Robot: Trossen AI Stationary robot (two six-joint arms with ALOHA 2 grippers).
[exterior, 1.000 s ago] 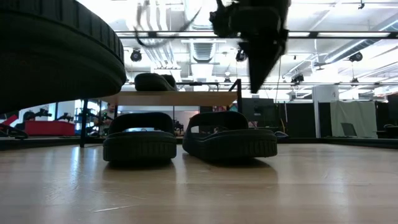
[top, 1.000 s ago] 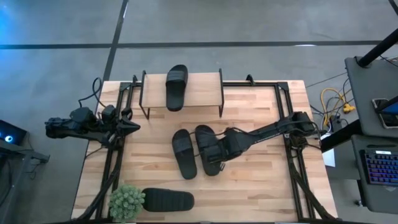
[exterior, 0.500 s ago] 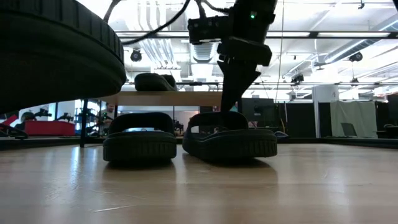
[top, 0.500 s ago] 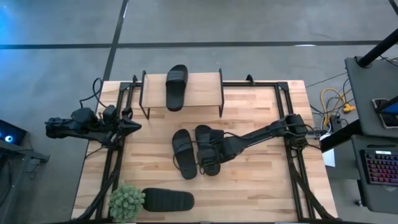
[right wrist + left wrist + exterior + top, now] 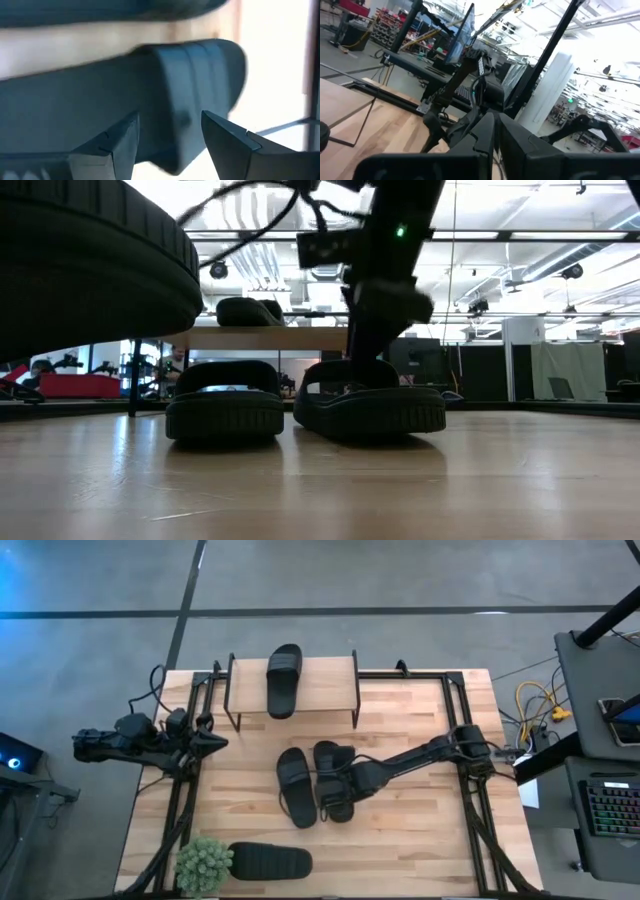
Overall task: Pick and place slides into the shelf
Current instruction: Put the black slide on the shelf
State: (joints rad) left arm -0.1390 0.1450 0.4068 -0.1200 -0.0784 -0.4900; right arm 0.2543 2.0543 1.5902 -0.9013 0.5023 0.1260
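Slides, four matching black sandals, are spread over a wooden worktop [image 5: 420,840]. One sandal [image 5: 284,679] already lies on the top board of the shelf [image 5: 330,680], a low rack with thin black legs at the far edge of the worktop. Two more sit side by side in the middle: the left one of the pair [image 5: 297,786] and the right one of the pair [image 5: 333,780], touching or nearly so. The fourth sandal [image 5: 270,862] lies at the near edge, just beside a small green potted plant [image 5: 205,864].

The right gripper [image 5: 345,785] is down over the right sandal of the middle pair. In the right wrist view its jaws stand apart, with the sandal's wide strap [image 5: 190,95] between and just beyond them, not yet clamped. The left gripper [image 5: 210,743] waits at the left edge of the worktop, well apart from the sandals; its jaws look together in the left wrist view.

The step in hand appears to be the grasp of a second sandal. The next move likely calls for closing the jaws firmly on the strap, then lifting clear of the neighbouring sandal and carrying it to the free part of the shelf.
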